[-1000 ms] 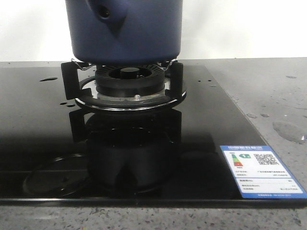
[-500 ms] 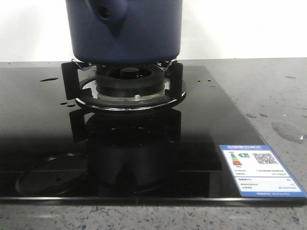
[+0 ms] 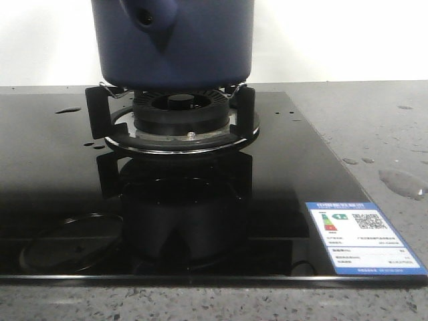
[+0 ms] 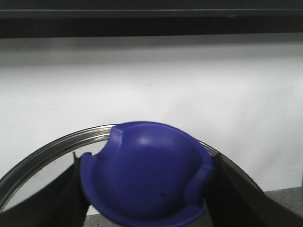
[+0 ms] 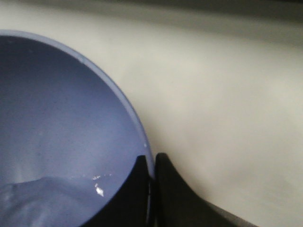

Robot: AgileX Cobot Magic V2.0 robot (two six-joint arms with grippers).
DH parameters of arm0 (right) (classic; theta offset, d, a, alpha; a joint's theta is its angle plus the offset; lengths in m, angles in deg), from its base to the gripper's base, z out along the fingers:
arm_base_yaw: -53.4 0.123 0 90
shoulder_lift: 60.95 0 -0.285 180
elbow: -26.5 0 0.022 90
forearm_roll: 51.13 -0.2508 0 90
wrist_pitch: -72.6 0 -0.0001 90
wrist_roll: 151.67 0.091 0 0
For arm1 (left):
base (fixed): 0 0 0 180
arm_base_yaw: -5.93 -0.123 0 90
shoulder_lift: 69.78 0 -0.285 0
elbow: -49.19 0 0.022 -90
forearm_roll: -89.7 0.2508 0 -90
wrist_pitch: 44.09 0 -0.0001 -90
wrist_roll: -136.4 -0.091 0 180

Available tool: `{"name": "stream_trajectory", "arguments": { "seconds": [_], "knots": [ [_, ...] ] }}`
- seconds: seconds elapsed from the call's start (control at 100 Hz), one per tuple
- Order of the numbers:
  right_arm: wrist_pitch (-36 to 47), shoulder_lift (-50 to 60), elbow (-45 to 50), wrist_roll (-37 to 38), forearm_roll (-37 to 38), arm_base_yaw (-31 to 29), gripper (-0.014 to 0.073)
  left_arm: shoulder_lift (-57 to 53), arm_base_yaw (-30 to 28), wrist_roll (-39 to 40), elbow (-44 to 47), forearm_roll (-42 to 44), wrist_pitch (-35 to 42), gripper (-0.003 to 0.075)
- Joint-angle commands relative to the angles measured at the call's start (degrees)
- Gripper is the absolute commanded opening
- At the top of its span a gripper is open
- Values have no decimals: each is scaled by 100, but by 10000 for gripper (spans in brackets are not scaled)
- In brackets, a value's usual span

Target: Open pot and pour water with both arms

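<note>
The dark navy pot (image 3: 180,47) stands over the burner (image 3: 177,114), its handle stub (image 3: 146,17) facing me. Its base is level with the trivet tips; I cannot tell whether it touches them. In the right wrist view my right gripper (image 5: 154,170) is shut on the rim of a separate blue container, one finger inside and one outside. Water (image 5: 97,189) glints low inside that container. In the left wrist view my left gripper (image 4: 147,189) is shut on the blue knob (image 4: 147,165) of a glass lid (image 4: 57,144), held in the air before a white wall. Neither gripper shows in the front view.
The black glass cooktop (image 3: 60,174) mirrors the lifted lid (image 3: 70,251) at the front left. Water drops (image 3: 67,110) lie on the glass at the back left, and a puddle (image 3: 401,182) on the grey countertop to the right. A label (image 3: 361,244) sits at the front right.
The lid's reflection in the cooktop has slid a little to the left and toward the front edge. The pot has barely moved.
</note>
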Motion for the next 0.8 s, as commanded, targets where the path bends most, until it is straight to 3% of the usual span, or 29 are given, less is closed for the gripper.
{"name": "stream_trajectory", "arguments": {
  "seconds": [0.0, 0.37, 0.79],
  "knots": [
    [1474, 465, 302, -31, -41, 10, -47, -253, -7, 42, -229, -84, -59, 358],
    [3756, 748, 1713, -20, 256, 277, -47, -253, -7, 42, -229, -84, -59, 358],
    [4202, 634, 1873, -20, 299, 282, -47, -253, -7, 42, -229, -84, -59, 358]
  ]
}}
